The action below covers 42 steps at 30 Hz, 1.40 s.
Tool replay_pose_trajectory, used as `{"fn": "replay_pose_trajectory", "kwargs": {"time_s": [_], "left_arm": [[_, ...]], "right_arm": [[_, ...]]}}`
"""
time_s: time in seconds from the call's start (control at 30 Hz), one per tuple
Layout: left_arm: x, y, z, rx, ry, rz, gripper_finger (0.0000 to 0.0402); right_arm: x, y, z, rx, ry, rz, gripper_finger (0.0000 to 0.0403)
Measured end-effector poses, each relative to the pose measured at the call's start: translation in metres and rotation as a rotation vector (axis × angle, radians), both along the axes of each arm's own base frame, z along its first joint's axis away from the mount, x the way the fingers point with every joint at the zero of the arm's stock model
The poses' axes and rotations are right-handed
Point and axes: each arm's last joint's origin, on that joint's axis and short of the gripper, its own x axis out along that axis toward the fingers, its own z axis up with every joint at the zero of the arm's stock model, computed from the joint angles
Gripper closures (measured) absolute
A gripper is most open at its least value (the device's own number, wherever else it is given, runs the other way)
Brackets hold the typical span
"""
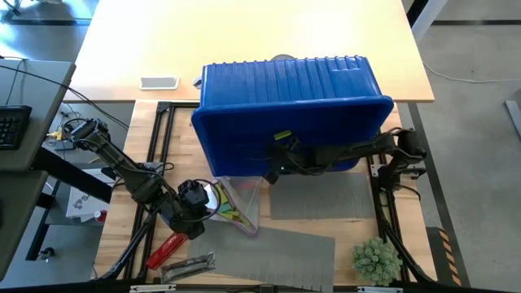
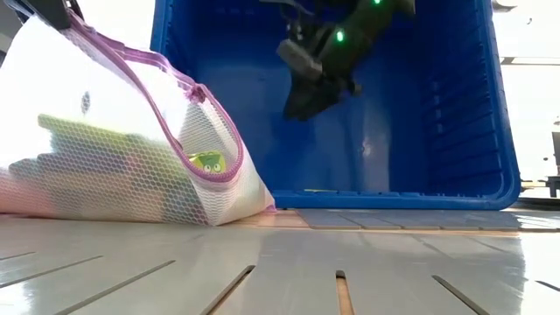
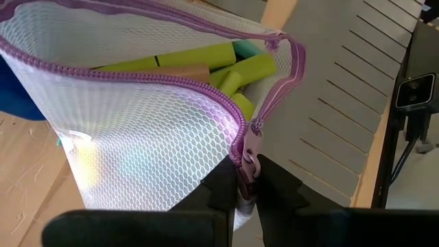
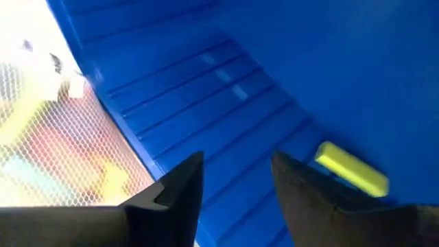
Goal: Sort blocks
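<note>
The left gripper [image 3: 248,180] is pinching the zipper edge of a white mesh bag [image 3: 137,130], likely holding its mouth open over the blocks [image 3: 199,62] inside. The right gripper [image 4: 236,171], fingers apart and empty, is reaching inside the tipped blue bin [image 1: 293,114] beside a lone yellow-green block [image 4: 351,169], seemingly to collect it.

Most of the blocks [image 3: 206,65] lie heaped inside the white mesh bag [image 3: 137,144] I hold by its purple zipper edge: lime yellow-green bars, one tan, a sliver of teal, lying crosswise on each other. One lime block [image 4: 352,170] lies alone, flat on the floor of the blue bin [image 4: 226,89], near my right pincer's fingers; through the mesh the other colours seem blurred.
</note>
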Motion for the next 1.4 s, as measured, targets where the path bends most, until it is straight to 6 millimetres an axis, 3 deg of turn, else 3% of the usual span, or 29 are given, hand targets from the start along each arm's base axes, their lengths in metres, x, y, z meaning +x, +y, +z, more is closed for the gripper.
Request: {"fn": "replay_pose_trajectory", "kwargs": {"time_s": [0.17,0.3,0.57,0.73,1.03,1.4], "left_arm": [[0.000,0.000,0.000,0.000,0.000,0.000,0.0378],[0.000,0.000,0.000,0.000,0.000,0.000,0.0378],[0.000,0.000,0.000,0.000,0.000,0.000,0.0378],[0.000,0.000,0.000,0.000,0.000,0.000,0.0378],[0.000,0.000,0.000,0.000,0.000,0.000,0.0378],[0.000,0.000,0.000,0.000,0.000,0.000,0.0378]], "right_arm": [[-0.008,-0.019,-0.037,0.027,-0.057,-0.056,0.0213],[-0.016,-0.043,-0.056,0.032,-0.126,-0.132,0.0169],[-0.032,-0.088,-0.072,0.056,-0.154,-0.294,0.0064],[-0.034,-0.106,-0.087,0.071,-0.129,-0.353,0.0025],[-0.033,-0.125,-0.117,0.097,-0.078,-0.390,0.0013],[-0.035,-0.132,-0.119,0.096,-0.074,-0.419,0.0013]]}}
